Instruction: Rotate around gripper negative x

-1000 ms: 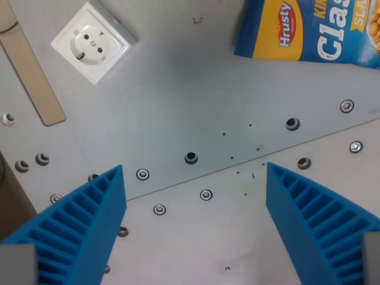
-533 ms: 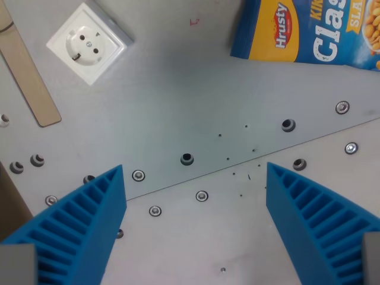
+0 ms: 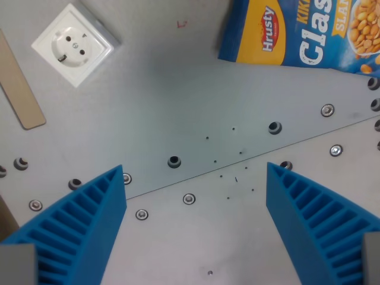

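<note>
Progress cannot be judged with confidence from this single look: the task is a pure rotation of the gripper (image 3: pixel 196 228) about its own x axis, with no object to act on, and nothing on the surface marks a start or finish angle, so how much turn is done and how much is left stays open. Largest in view is the metal tabletop (image 3: pixel 178 101), grey and matte, filling the whole frame, with a thin seam running from about 8 o'clock up toward 3 o'clock and a scatter of bolts and holes alongside it; no room beyond the surface is visible. Next in size, the two blue ribbed fingers (image 3: pixel 77 237) rise from 7 and 5 o'clock, spread wide, nothing between them, gripping nothing, with bare plate showing in the gap. A blue-and-yellow snack bag (image 3: pixel 297 32) lies flat at 1 o'clock, cut off by the top edge. A white wall socket (image 3: pixel 71 43) sits at 10 o'clock, well apart from the bag. A tan wooden strip (image 3: pixel 18 89) lies at 9 o'clock, partly out of frame. Smallest, a dark threaded hole (image 3: pixel 174 161) sits near centre, just above the seam.
</note>
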Motion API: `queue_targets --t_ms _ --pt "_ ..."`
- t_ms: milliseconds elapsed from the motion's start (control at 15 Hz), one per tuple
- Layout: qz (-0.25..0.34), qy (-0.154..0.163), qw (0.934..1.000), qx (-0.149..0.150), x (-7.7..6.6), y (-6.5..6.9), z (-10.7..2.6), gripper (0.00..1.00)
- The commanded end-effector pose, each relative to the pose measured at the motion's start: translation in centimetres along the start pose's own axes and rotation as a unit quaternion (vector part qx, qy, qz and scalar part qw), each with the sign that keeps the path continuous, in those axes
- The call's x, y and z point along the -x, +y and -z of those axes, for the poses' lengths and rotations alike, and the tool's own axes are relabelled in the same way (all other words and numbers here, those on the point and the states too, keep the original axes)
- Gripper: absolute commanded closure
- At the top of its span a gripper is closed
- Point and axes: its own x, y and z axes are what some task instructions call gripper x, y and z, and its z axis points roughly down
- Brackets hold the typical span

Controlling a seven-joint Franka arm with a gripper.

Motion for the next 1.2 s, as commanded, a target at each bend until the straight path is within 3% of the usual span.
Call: queue_targets --t_ms 67,1200 --pt "-0.008 -0.004 0.9951 0.098 0.02 -0.27 0.47 0.00" --pt "-0.008 -0.005 0.9776 0.210 0.02 -0.27 0.47 0.00"
